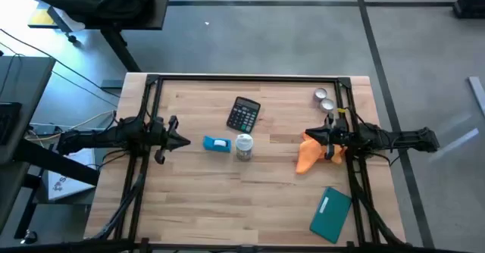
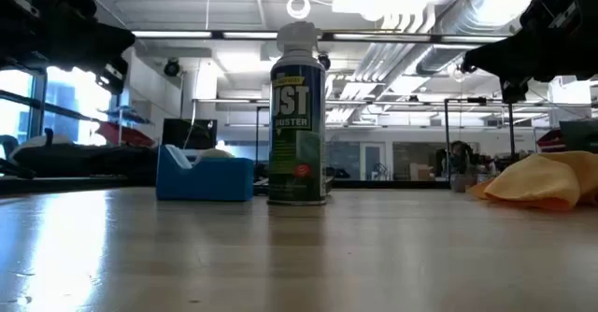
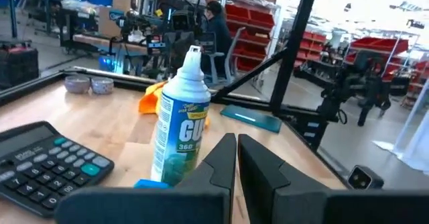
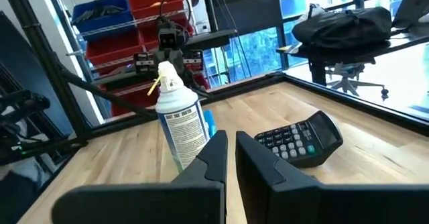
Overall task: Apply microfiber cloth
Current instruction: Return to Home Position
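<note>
Orange cloth [image 1: 305, 160], blk calc [image 1: 244, 114]

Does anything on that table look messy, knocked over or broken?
Nothing is spilled or broken; the spray can stands upright. Only the cloth looks untidy: it lies crumpled in a heap by the right gripper. The calculator also sits askew to the edges of the table.
</note>
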